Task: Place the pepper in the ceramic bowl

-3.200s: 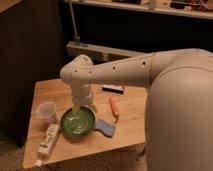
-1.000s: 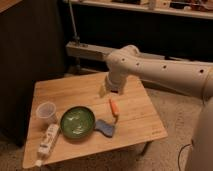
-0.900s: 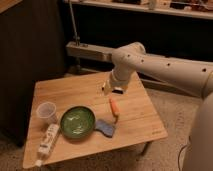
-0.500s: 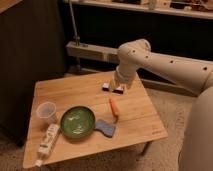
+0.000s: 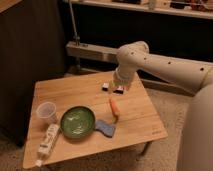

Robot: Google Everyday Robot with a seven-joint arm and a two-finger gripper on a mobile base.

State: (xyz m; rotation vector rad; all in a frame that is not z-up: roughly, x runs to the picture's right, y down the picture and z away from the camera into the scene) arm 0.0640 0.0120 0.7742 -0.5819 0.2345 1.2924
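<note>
The orange pepper (image 5: 114, 106) lies on the wooden table (image 5: 75, 90), right of centre, with its paler end toward the front. The green ceramic bowl (image 5: 77, 122) stands left of it near the front and holds nothing. My gripper (image 5: 112, 88) hangs from the white arm well above the table, a little behind the pepper. Its two light fingertips (image 5: 106, 87) stand apart with nothing between them.
A translucent cup (image 5: 46, 111) stands left of the bowl. A white bottle (image 5: 47, 142) lies at the front left. A blue sponge (image 5: 105, 128) lies between bowl and pepper. A metal rail and dark shelving stand behind the table.
The arm has swung from over the bowl to the right and back. The gripper now hangs just behind the pepper. The objects have not moved.
</note>
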